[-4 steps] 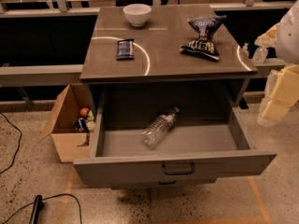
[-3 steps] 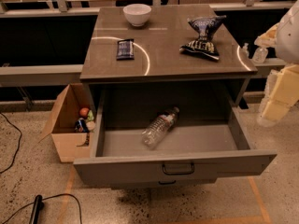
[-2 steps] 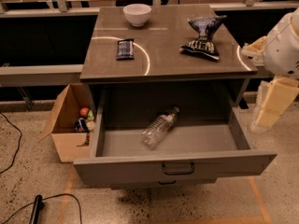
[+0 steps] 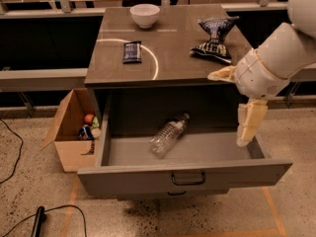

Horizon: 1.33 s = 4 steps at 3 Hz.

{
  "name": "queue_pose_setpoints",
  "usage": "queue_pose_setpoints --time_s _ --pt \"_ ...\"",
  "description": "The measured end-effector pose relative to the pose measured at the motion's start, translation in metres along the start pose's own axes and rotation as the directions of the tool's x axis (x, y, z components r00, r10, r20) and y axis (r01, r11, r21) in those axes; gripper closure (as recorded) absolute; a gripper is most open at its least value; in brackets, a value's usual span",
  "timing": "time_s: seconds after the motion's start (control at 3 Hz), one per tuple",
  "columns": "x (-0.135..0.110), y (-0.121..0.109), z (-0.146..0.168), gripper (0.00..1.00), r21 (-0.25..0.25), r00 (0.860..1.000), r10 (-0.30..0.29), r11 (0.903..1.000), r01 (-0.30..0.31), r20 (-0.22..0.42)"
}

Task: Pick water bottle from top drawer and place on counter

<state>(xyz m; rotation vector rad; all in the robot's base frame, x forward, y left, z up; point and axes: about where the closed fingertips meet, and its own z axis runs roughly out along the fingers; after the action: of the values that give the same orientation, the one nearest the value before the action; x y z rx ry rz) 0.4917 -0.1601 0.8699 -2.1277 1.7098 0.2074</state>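
The water bottle [image 4: 169,134] lies on its side in the middle of the open top drawer [image 4: 187,173], dark cap pointing to the back right. The counter [image 4: 170,46] is the glossy grey-brown top above the drawer. My gripper [image 4: 225,109] hangs from the white arm at the right, above the drawer's right end and beside the counter's front right corner. Its cream fingers [image 4: 249,124] are spread apart and hold nothing. It is well to the right of the bottle and not touching it.
On the counter are a white bowl [image 4: 144,15], a dark snack bar [image 4: 132,52] and a dark chip bag [image 4: 213,39]. A brown cardboard box [image 4: 71,132] with small items stands on the floor to the left. A black cable [image 4: 42,216] lies on the floor.
My arm and gripper have moved left and down from the right edge of the view to above the drawer's right end. The bottle has not moved.
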Motion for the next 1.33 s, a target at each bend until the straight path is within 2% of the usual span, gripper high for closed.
queue_pose_setpoints --time_s 0.33,0.67,1.0,1.33 --pt "-0.011 -0.01 0.035 0.0 -0.026 0.98 -0.184 0.9822 0.186 0.075" --pt "-0.012 -0.01 0.038 0.0 -0.022 0.958 -0.274 0.9608 0.276 0.082" --pt "-0.012 -0.01 0.038 0.0 -0.022 0.958 -0.273 0.9609 0.276 0.081" --pt "-0.014 -0.016 0.052 0.0 -0.023 0.926 -0.365 0.9293 0.369 0.092"
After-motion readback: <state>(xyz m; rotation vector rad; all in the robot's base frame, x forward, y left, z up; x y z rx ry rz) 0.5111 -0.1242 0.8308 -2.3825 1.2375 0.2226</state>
